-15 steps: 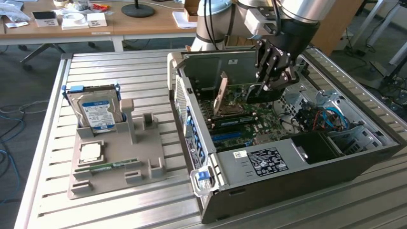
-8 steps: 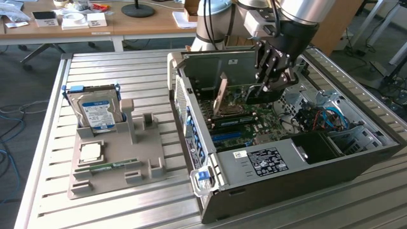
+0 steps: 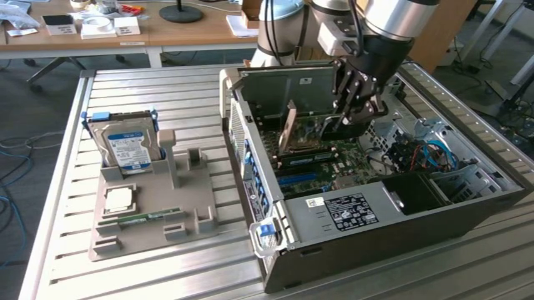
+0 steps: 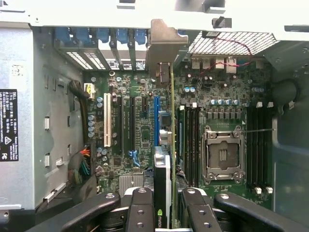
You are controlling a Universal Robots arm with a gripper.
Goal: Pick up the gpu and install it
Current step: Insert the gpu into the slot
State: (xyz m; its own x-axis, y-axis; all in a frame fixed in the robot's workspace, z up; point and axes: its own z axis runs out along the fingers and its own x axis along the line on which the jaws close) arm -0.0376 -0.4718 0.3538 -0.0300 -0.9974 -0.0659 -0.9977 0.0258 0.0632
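Rigidity is the gpu's (image 3: 317,128) main trait. It is a thin, stiff board that I judge light, yet fragile along its connector edge and soldered parts, so the sound hold is across the flat faces near the upper rim. In the exterior view it stands on edge inside the open steel computer case (image 3: 351,250), at about two o'clock from the picture's centre, over the green motherboard (image 3: 313,164). The gripper (image 3: 357,117), black and jointed, is clamped on the card's upper edge. At nine o'clock from the case, a grey moulded holder (image 3: 192,209) on the ribbed aluminium table (image 3: 167,81) carries a silver hard drive (image 3: 125,147), a square processor (image 3: 119,200) and a narrow RAM stick (image 3: 142,219).

In the wrist view the card shows edge-on: a thin green line running to the bent, matte metal bracket (image 4: 164,48) at the case's rear openings, with a black cooler block (image 4: 162,174) on one face. The fingers (image 4: 140,212), smooth black with small screws, press on both faces. The board lies just beside the long blue slot (image 4: 156,121), between it and the black memory slots (image 4: 190,140). Whether its connector touches a slot I cannot tell. Its faces look slick, so I judge a firm, even pinch suits it.
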